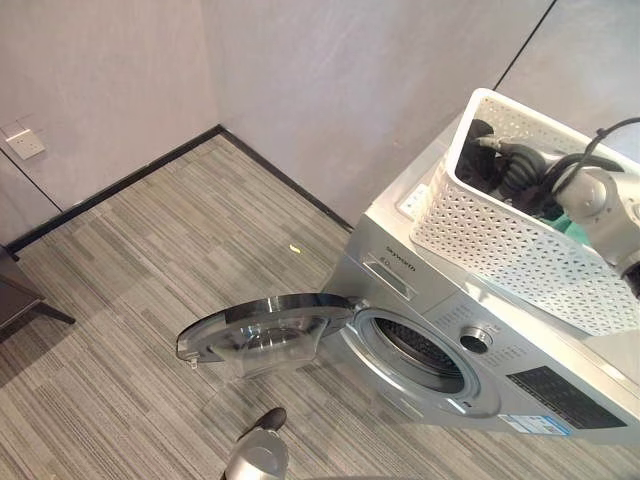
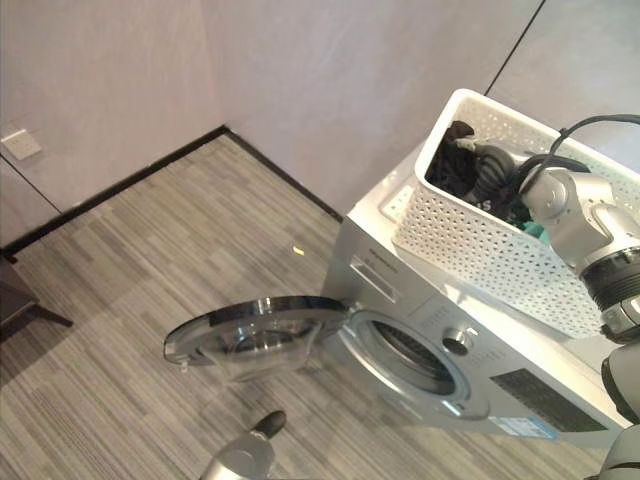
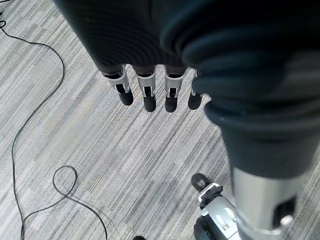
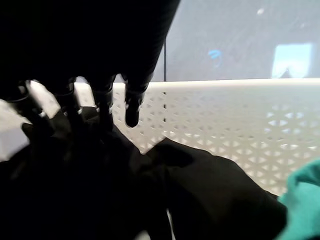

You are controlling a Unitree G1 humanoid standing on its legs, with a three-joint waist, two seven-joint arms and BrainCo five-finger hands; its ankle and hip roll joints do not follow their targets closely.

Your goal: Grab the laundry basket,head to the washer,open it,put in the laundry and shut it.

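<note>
The silver washer [image 1: 400, 262] stands by the wall with its round door [image 1: 265, 325] swung wide open to the left, so the drum opening [image 1: 420, 350] shows. On top sits the white perforated laundry basket [image 1: 510, 245], holding black laundry [image 4: 210, 200] and a teal cloth [image 4: 305, 200]. My right hand [image 2: 492, 168] reaches down inside the basket; its fingers [image 4: 132, 112] are straight, with the tips against the black laundry. My left hand [image 3: 145, 92] hangs low over the carpet in front of the door, fingers straight and holding nothing.
Grey striped carpet runs to a corner of two pale walls with a dark skirting. A wall socket [image 1: 25, 143] is at the far left, a dark piece of furniture [image 1: 18, 295] at the left edge. A small yellow scrap [image 1: 296, 247] lies on the floor.
</note>
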